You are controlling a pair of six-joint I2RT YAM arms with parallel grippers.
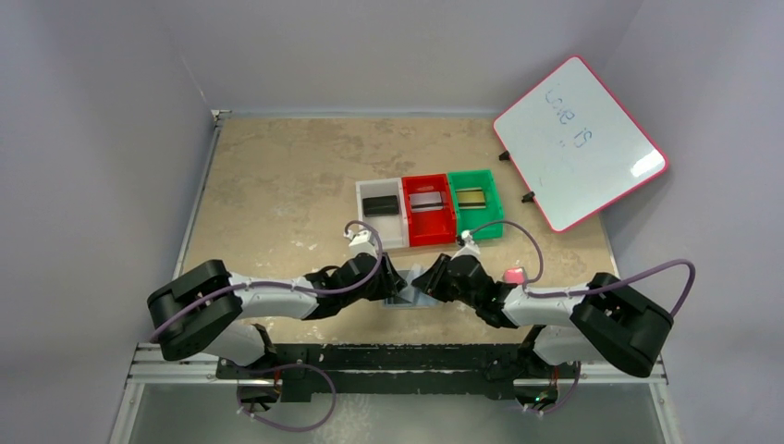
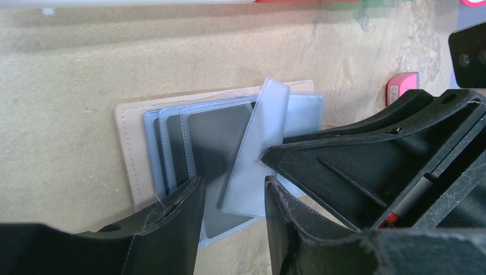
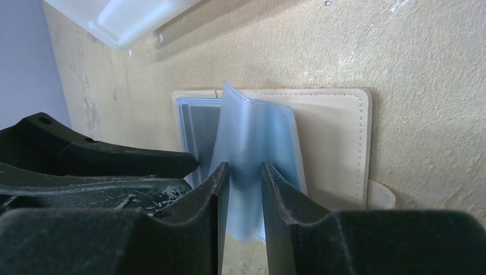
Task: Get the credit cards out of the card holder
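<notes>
The tan card holder [image 2: 127, 150] lies open, one blue-grey sleeve [image 3: 252, 149] standing up.

Faint blue scrawl on whiteboard [image 1: 580, 141], unreadable

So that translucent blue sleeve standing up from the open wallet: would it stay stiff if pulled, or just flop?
Probably floppy: the blue sleeve already bows and curls between the right tool. It looks thin and glossy, so it may slip through the tool. Being bound into the card holder, a pull would likely drag the light wallet along unless the left tool pins it.

Black-and-white arms [image 1: 277, 298], purple cables [image 1: 518, 236]
</notes>
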